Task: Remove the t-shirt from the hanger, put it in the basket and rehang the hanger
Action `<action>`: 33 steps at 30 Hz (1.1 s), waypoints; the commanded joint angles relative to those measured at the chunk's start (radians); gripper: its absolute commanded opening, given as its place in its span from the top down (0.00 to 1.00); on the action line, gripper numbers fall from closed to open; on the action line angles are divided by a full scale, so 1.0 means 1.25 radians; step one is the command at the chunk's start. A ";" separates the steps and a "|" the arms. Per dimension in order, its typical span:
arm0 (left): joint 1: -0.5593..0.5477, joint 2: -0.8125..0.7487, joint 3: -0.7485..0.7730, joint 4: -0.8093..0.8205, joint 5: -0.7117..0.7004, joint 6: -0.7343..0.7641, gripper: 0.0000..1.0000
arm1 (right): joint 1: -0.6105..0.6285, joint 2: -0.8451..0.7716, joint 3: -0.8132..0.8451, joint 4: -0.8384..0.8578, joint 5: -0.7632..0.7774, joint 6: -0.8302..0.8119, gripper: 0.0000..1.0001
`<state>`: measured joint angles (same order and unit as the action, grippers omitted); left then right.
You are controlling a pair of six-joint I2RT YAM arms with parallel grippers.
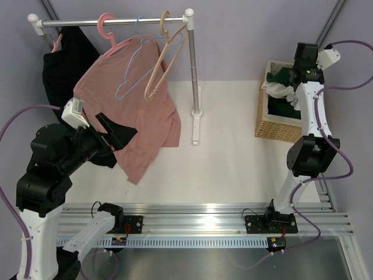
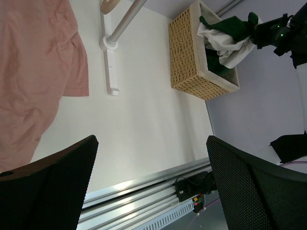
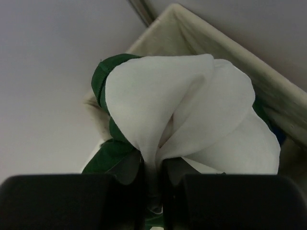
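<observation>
Lavender walls surround a white worktop (image 1: pixel 227 169). A clothes rack stands at the rear, with its rail (image 1: pixel 116 22) running across the top.

**Rail, left to right**
- Black garment (image 1: pixel 64 70), hanging at the left end.
- Pink hanger (image 1: pixel 108 29) carrying a pink shirt (image 1: pixel 134 116), which drapes down towards the left arm (image 1: pixel 55 157).
- Hanger (image 1: pixel 129 65), blue wire, hooked on the rail and bare, partly in front of the pink shirt.
- Wooden hanger (image 1: pixel 163 64), bare, just beside the blue one.

**Right side**
- A wicker basket (image 1: pixel 277 131) sits on the worktop near the right wall, well apart from the rack.
- The t-shirt (image 3: pixel 192 110) is off the hanger. Most of it lies bunched in the basket, with white body and green parts showing.
- The right jaws are closed on a fold of the white fabric, holding it above the basket. The pinched cloth fans out beyond the fingertips (image 3: pixel 96 196).

**Left side**
- The left jaws stand wide open and hold nothing.
- They are near the lower edge of the pink shirt. Contact cannot be determined.
</observation>
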<state>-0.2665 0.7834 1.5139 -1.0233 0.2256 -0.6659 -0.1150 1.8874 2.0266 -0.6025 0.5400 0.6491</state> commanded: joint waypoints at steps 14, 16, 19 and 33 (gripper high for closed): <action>0.002 0.007 -0.031 -0.006 -0.036 0.011 0.01 | -0.034 0.146 0.036 -0.168 0.259 0.144 1.00; 0.002 0.002 -0.034 -0.012 -0.042 0.014 0.01 | -0.034 0.143 -0.002 -0.081 0.194 0.108 1.00; 0.002 -0.006 -0.043 -0.018 -0.053 0.015 0.01 | -0.034 0.171 -0.025 -0.037 0.087 0.050 0.99; 0.002 -0.013 -0.005 -0.024 -0.047 0.014 0.01 | -0.034 0.142 -0.047 0.110 -0.579 -0.147 0.69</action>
<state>-0.2665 0.7734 1.4677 -1.0683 0.1680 -0.6552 -0.1631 2.1052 1.9743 -0.5373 0.0608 0.5064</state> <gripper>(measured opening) 0.985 0.303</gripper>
